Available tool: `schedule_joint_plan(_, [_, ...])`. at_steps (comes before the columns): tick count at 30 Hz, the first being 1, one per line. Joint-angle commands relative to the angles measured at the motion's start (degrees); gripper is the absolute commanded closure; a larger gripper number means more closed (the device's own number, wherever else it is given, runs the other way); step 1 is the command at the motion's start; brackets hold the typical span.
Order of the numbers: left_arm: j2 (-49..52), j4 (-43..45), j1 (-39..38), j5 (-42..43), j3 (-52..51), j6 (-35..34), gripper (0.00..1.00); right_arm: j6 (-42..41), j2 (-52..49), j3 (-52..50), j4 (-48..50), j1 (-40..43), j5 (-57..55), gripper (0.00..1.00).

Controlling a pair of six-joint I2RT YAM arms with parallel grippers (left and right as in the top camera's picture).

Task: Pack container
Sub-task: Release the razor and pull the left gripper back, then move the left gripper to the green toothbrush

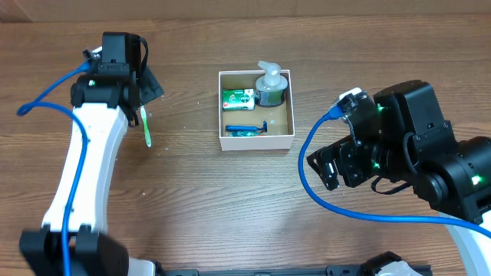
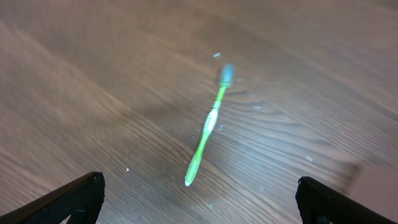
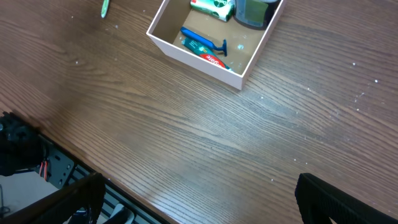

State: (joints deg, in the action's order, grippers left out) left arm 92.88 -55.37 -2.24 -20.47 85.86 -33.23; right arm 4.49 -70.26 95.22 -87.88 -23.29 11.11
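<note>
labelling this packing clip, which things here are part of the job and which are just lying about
Part of the job:
box
pump bottle, green-and-white packet and blue razor, all inside it
green toothbrush, on the table outside the box

Just there:
blue cables of the arms
wooden table

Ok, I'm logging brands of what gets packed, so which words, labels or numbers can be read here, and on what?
No text is legible in any view.
Green-and-white packet in the container: it has print, too small to read.
Red-and-white item by the blue razor: lettering blurred, unreadable.
Pump bottle: no readable label.
Green toothbrush: no text visible.
</note>
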Motion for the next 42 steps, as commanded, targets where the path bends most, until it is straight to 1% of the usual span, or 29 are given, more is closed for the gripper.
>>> schedule_joint_plan(1, [5.25, -0.07, 0.87, -1.33, 0.13, -6.25, 0.00, -0.46, 0.37, -0.04, 0.37, 0.17, -0.39, 0.00])
schedule_joint_plan(9, [15.47, 2.23, 1.64, -0.72, 0.13, -5.99, 0.00, -0.46, 0.37, -0.04, 0.39, 0.17, -0.39, 0.00])
schedule_joint_plan(15, [21.35, 5.33, 4.17, 3.63, 0.11, -1.70, 0.00, -0.46, 0.37, -0.04, 0.39, 0.17, -0.39, 0.00])
schedule_joint_plan(20, [24.26, 8.22, 5.14, 4.00, 0.11, 2.12, 0.01, -0.46, 0.37, -0.07, 0.37, 0.17, -0.39, 0.00])
schedule_joint_plan(23, [25.57, 10.80, 5.20, 5.03, 0.11, 5.31, 0.03, -0.46, 0.37, -0.07, 0.37, 0.17, -0.39, 0.00])
schedule_joint_plan(26, [26.73, 13.18, 5.22, 8.15, 0.11, 8.35, 0.09, -0.46, 0.37, -0.04, 0.37, 0.17, -0.39, 0.00])
schedule_joint_plan(31, [28.48, 13.90, 5.22, 10.03, 0.11, 9.11, 0.10, -0.46, 0.37, -0.07, 0.39, 0.17, -0.39, 0.00])
schedule_joint_plan(34, [29.09, 14.19, 5.22, 10.03, 0.11, 10.19, 0.19, -0.46, 0.37, -0.04, 0.39, 0.17, -0.39, 0.00])
schedule_joint_plan(39, [30.03, 14.51, 5.27, 10.05, 0.07, 10.58, 0.27, -0.46, 0.37, -0.07, 0.39, 0.17, -0.39, 0.00])
schedule_joint_plan(42, [30.82, 14.80, 5.27, 10.36, 0.07, 10.69, 0.35, -0.46, 0.37, -0.07, 0.39, 0.17, -0.39, 0.00])
